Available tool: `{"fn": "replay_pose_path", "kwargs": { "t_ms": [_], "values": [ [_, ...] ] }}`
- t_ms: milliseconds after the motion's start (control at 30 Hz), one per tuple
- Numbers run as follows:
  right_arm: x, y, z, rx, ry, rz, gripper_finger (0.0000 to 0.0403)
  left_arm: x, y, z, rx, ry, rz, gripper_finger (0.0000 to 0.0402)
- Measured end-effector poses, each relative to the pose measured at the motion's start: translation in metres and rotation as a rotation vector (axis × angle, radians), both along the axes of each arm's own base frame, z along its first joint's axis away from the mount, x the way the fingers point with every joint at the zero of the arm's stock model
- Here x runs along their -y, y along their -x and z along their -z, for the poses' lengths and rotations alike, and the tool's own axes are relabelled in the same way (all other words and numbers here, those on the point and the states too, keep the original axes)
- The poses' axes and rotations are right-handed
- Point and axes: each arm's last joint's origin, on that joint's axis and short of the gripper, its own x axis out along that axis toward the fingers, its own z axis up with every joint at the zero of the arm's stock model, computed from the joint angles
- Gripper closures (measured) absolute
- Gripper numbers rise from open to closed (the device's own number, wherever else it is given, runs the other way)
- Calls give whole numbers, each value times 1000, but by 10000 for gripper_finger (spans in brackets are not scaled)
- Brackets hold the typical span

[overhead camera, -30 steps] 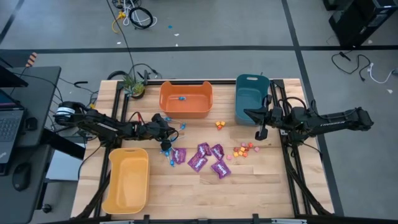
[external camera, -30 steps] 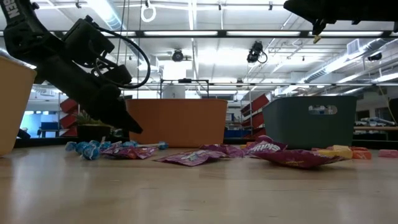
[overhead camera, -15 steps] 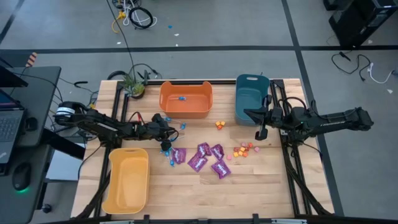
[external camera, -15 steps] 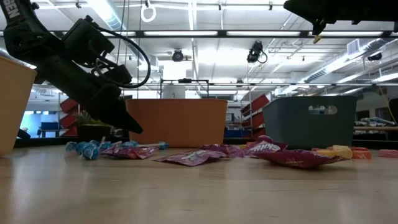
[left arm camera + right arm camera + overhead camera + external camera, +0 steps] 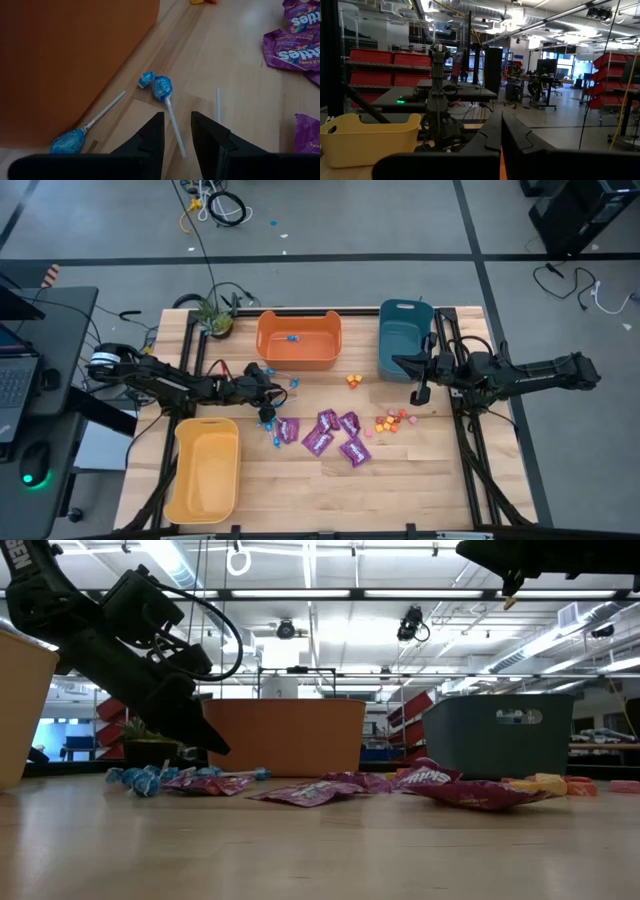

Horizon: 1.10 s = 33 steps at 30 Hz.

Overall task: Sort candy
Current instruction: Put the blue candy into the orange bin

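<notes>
My left gripper (image 5: pixel 177 125) is open and low over the table, just in front of the orange bin (image 5: pixel 300 363). A blue lollipop (image 5: pixel 161 87) lies flat on the wood, and its thin stick (image 5: pixel 175 131) runs into the gap between the fingers. A second blue lollipop (image 5: pixel 67 141) lies against the bin's wall. Purple packets (image 5: pixel 325 432) and small orange pieces (image 5: pixel 392 421) lie mid-table. One blue sweet (image 5: pixel 292 338) lies in the orange bin. My right gripper (image 5: pixel 420 393) hangs shut, high above the table beside the teal bin (image 5: pixel 386 350).
A yellow bin (image 5: pixel 180 470) stands at the near left, close to my left arm. A potted plant (image 5: pixel 213 315) sits at the far left corner. A few orange pieces (image 5: pixel 353 380) lie between the orange and teal bins. Bare wood runs along the near edge.
</notes>
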Motion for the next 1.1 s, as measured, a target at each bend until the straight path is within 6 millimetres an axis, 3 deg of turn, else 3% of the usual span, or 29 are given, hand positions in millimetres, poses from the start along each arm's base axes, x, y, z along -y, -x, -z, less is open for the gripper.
{"fn": "replay_pose_path", "kwargs": {
  "t_ms": [1100],
  "values": [
    [0, 0, 0, 0, 0, 0, 402, 0, -1, -1, 13, 4, 4, 302]
  ]
}}
